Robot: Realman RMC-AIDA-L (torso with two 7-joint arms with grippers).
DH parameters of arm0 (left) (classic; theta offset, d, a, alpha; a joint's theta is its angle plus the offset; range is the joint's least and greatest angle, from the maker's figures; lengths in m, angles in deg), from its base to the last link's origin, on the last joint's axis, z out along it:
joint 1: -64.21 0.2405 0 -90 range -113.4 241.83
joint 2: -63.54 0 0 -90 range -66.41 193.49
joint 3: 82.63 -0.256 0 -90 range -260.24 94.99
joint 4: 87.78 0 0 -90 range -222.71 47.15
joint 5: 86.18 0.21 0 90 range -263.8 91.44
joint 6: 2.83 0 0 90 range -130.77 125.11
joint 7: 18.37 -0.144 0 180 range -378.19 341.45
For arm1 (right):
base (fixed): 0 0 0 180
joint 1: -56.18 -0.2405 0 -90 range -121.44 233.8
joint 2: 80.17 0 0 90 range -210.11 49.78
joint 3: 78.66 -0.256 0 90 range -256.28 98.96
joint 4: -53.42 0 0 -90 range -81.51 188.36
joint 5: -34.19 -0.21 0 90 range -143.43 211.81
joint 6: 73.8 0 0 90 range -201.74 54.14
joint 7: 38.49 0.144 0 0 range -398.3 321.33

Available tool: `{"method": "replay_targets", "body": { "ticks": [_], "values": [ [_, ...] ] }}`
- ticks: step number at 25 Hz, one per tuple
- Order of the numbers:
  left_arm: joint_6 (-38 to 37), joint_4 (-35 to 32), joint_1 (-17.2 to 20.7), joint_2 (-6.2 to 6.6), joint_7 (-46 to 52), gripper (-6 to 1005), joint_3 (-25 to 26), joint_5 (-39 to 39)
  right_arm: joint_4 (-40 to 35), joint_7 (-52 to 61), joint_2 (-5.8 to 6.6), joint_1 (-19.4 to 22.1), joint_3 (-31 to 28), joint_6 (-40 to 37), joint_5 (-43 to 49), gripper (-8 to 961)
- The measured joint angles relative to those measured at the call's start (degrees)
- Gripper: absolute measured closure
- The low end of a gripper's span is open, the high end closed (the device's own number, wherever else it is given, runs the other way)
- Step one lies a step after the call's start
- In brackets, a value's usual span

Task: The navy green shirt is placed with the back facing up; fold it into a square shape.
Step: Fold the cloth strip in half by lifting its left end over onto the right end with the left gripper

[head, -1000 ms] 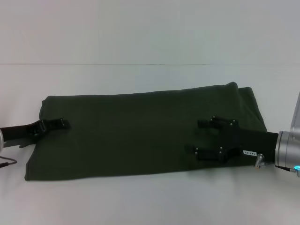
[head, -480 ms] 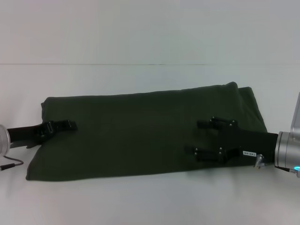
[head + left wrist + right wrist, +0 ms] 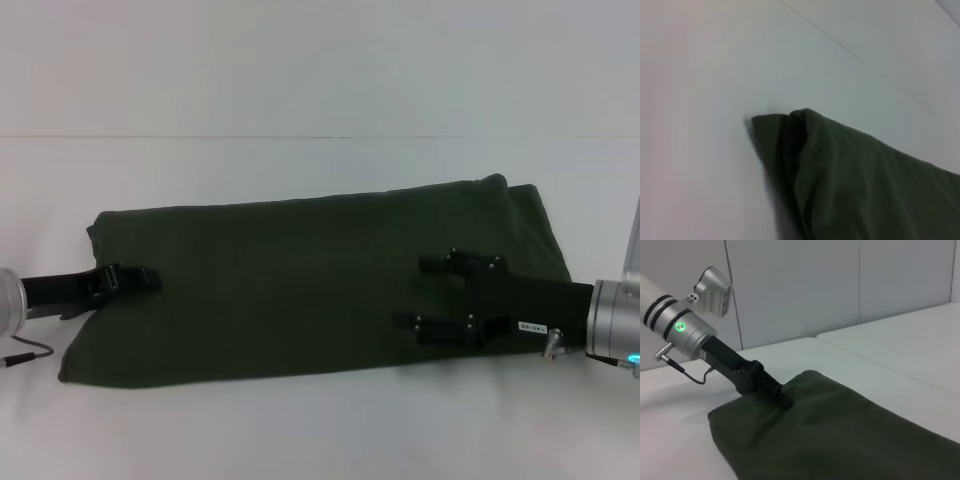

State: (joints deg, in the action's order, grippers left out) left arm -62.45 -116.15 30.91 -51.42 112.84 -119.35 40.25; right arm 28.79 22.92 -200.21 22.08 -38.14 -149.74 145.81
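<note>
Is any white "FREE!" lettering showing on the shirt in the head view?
No: the navy green shirt shows only plain dark fabric, lying as a long folded band on the table.

Silver wrist cuffs, black end effectors (screw-studded), green status light

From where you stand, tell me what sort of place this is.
Probably a robot test bench: a bare white table against plain white wall panels, holding only the navy green shirt, with the left pincer on it and the right pincer above it.

1. Head view looks forward and down over the white table (image 3: 320, 420).
2. Left wrist view sits close, low.
3. Right wrist view faces across; all share the dark olive-green fabric shirt (image 3: 300, 285).
</note>
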Motion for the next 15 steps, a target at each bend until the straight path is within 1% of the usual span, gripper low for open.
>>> {"method": "replay_targets", "body": {
  "ticks": [1, 6, 15],
  "values": [
    [0.01, -0.03, -0.06, 0.00, 0.00, 457, -0.08, 0.00, -0.02, 0.01, 0.00, 0.00, -0.09, -0.08, 0.00, 54],
    [0.03, -0.17, -0.13, 0.10, 0.01, 696, 0.06, -0.08, 0.01, 0.02, 0.00, 0.00, 0.17, -0.13, -0.47, 54],
    [0.06, -0.77, -0.07, 0.36, -0.11, 842, 0.24, -0.35, 0.02, 0.03, 0.00, 0.00, 0.19, -0.13, -0.62, 53]
  ]
}}
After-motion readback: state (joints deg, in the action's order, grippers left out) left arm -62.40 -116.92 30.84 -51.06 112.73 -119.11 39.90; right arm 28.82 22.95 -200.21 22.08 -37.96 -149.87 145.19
